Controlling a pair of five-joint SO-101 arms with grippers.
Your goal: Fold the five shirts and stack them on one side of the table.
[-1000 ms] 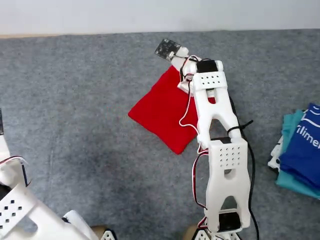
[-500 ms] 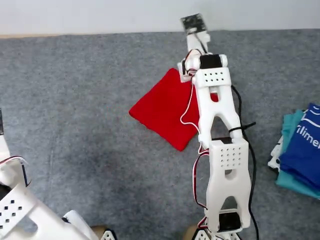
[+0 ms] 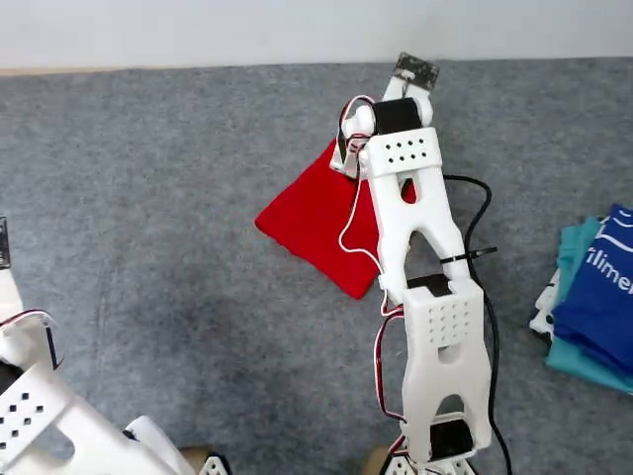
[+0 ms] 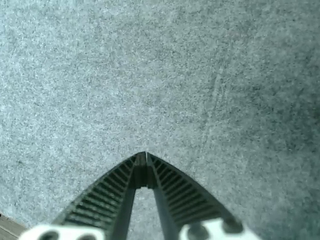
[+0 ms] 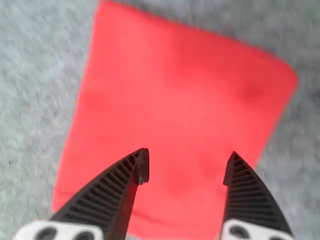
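Observation:
A folded red shirt (image 3: 312, 218) lies on the grey mat toward the far middle of the table. My right arm (image 3: 401, 163) stretches over its right part. In the right wrist view my right gripper (image 5: 188, 155) is open and hovers just above the red shirt (image 5: 185, 95), with nothing between its fingers. At the right edge a folded blue shirt (image 3: 598, 287) tops a stack with a teal shirt (image 3: 574, 358) under it. My left gripper (image 4: 146, 156) is shut and empty over bare mat; the left arm (image 3: 40, 416) sits at the near left corner.
Grey felt mat (image 3: 148, 198) covers the table. A pale wall strip (image 3: 198, 30) runs along the far edge. A white bit of cloth (image 3: 544, 307) pokes out of the stack's left side.
The right arm's wrist has turned over the red shirt, and the forearm shifted slightly left. The shirt and the left arm kept still.

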